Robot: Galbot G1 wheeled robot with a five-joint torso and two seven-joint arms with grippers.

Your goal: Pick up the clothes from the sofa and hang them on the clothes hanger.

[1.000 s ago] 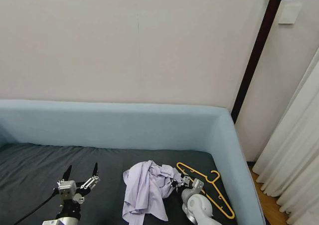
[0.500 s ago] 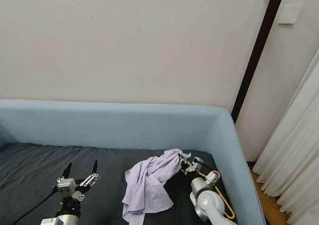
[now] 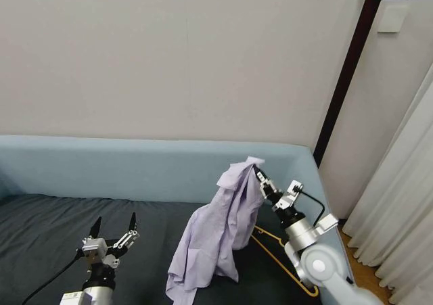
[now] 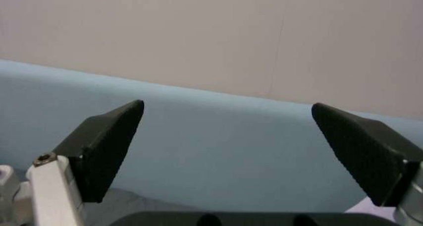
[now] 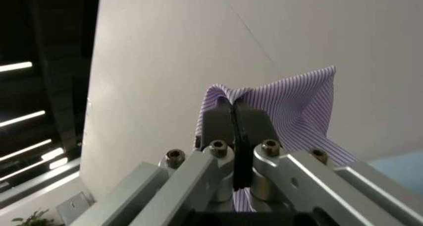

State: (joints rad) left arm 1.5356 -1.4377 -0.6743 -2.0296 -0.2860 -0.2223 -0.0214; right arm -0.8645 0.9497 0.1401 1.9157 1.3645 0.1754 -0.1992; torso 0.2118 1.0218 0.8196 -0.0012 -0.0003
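Since a second ago the right gripper is carrying the lilac shirt up off the sofa. The heap that was lying on the dark seat is now hanging as a long drape, with its top in front of the backrest rim and its lower end trailing down to the seat.

In the head view, the right arm is reaching up and forward just beside the armrest, leaving little room on that side. The orange hanger is lying on the seat under the arm, near the shirt. The left gripper is hovering low over open seat, well apart from the shirt, fingers spread wide and pointing level toward the backrest – barely shifted.

In the left wrist view, the two dark fingers are standing far apart, facing the backrest and the wall.

In the right wrist view, the fingers are pinching striped cloth between them, closed tight on a fold of the shirt.
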